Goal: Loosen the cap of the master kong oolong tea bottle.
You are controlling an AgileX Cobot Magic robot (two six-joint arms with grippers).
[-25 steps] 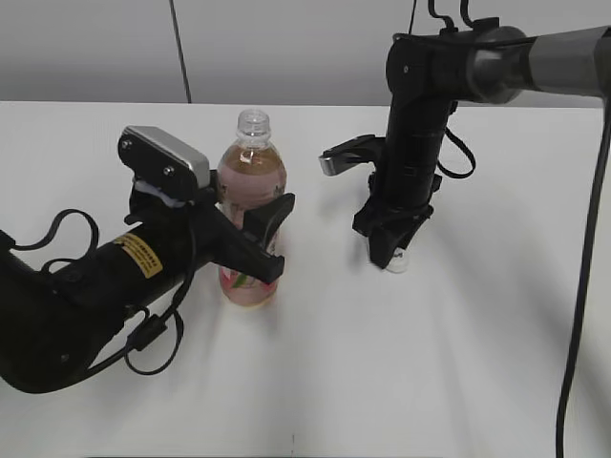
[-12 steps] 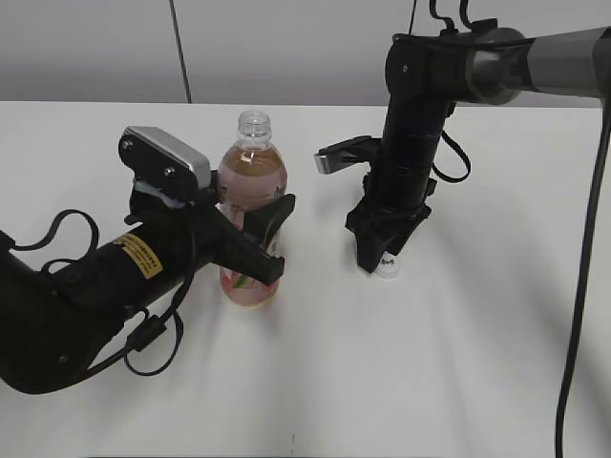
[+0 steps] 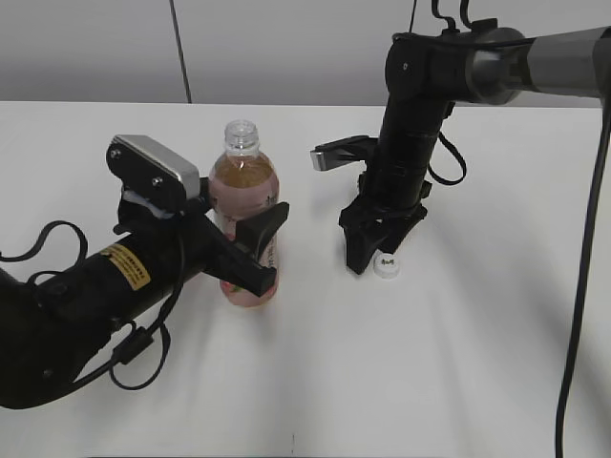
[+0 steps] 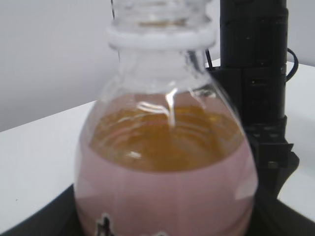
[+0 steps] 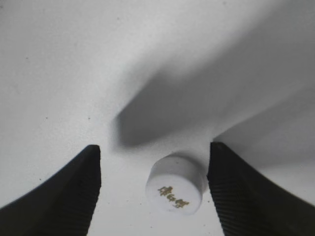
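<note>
On the white table [image 3: 458,363], the master kong oolong tea bottle [image 3: 244,191] stands upright with its neck bare, clamped around the body by the left gripper [image 3: 250,250]. The cap [image 3: 386,269] lies loose on the table, directly below the right gripper [image 3: 375,250], whose 2 jaws stand wide apart on either side of it, holding nothing. Risk noted: the bottle is uncapped and full; any tilt or squeeze by the left arm would likely spill liquid.
</note>
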